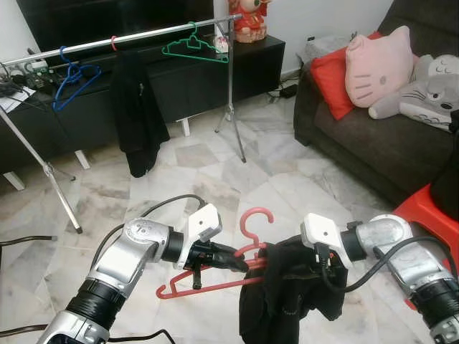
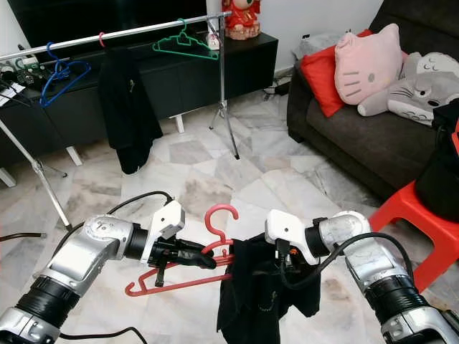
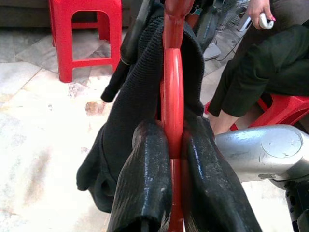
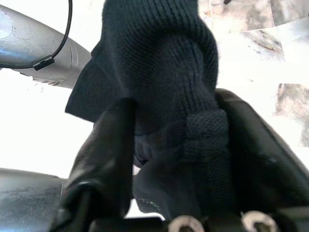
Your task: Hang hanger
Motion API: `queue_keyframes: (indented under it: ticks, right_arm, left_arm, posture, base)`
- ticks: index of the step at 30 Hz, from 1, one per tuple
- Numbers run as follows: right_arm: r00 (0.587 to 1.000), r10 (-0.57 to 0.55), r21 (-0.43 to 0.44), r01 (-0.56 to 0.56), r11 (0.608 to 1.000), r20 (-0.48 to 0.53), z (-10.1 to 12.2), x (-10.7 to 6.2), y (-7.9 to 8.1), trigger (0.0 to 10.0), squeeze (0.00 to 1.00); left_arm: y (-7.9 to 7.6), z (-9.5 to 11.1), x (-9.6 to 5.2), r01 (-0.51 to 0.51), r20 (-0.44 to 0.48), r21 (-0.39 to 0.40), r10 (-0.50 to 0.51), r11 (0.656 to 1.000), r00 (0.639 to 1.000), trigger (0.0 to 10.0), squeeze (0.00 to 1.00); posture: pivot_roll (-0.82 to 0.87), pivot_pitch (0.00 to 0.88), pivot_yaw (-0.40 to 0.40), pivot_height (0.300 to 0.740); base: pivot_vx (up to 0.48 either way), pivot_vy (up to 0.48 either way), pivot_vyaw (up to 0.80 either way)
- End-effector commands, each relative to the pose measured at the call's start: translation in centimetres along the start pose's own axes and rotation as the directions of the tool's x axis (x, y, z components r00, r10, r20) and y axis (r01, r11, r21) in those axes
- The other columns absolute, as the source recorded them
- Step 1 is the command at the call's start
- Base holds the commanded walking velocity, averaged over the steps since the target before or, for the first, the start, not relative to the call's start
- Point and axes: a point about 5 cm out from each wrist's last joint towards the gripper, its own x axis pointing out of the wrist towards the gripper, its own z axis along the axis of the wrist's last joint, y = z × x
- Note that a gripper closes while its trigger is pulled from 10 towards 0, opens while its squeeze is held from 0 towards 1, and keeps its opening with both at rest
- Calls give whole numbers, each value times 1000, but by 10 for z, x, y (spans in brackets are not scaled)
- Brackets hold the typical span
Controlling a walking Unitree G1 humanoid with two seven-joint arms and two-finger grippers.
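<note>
Left wrist view puts us right on the action: the left end effector (image 3: 171, 159) has its two black fingers (image 3: 145, 179) pinched tight on the red hanger (image 1: 247, 247), gripping the thin bar just below the hook. Straight ahead of those fingers the black knit garment (image 1: 283, 301) drapes over the hanger's far shoulder. Across from it, the right end effector (image 4: 178, 145) is clamped on a thick fold of that same knit. The hanger looks light and stiff, a smooth plastic that could twist or slip in a narrow pinch, so the hold near the neck seems the sound one, leaving the hook free. The garment is soft and floppy, heavier than the hanger, and likely to slide off the sloping arm if tilted. Far ahead of both end effectors stands the clothes rail (image 1: 143, 36), carrying a blue hanger (image 1: 72, 79), a green hanger (image 1: 193, 46) and a hung black garment (image 1: 136, 118); well apart, so a walk comes first.
</note>
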Motion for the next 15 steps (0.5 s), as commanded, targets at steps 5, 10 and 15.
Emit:
queue_keyframes:
  ticks: [5,10,15]
  right_arm:
    - [999,32,-24,-33,999,-37,1,6,1,0,0]
    - [999,32,-24,-33,999,-38,1,6,1,0,0]
    - [999,33,-24,-34,999,-38,1,6,1,0,0]
  left_arm:
    - [2,17,-3,11,31,55,-13,998,999,10000,0]
    - [2,17,-3,11,31,55,-13,998,999,10000,0]
    - [2,17,-3,11,31,55,-13,998,999,10000,0]
  posture:
    - [-118,5,8,727]
    - [-118,5,8,727]
    - [-118,5,8,727]
  base:
    - [0,0,0]
    - [0,0,0]
    - [0,0,0]
